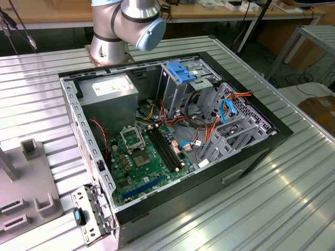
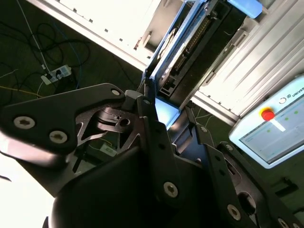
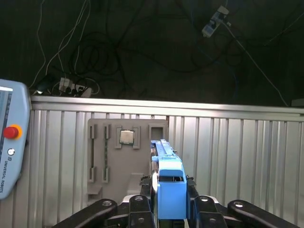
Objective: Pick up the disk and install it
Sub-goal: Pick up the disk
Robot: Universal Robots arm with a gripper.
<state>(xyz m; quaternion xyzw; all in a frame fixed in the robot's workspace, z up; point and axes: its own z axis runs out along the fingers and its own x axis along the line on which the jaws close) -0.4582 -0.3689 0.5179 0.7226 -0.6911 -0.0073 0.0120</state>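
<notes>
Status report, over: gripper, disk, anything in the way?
Gripper shut on the disk. Disk held above the ribbed table, not in the computer case. Grey fixture plate nearby, not touching.

The arm (image 1: 128, 23), with a silver base and a blue-capped joint, stands at the top of the exterior view. In the first wrist view the gripper (image 3: 170, 205) has its two black fingers (image 3: 140, 209) clamped on either side of the blue-framed disk (image 3: 169, 183), which is held edge-on.
</notes>
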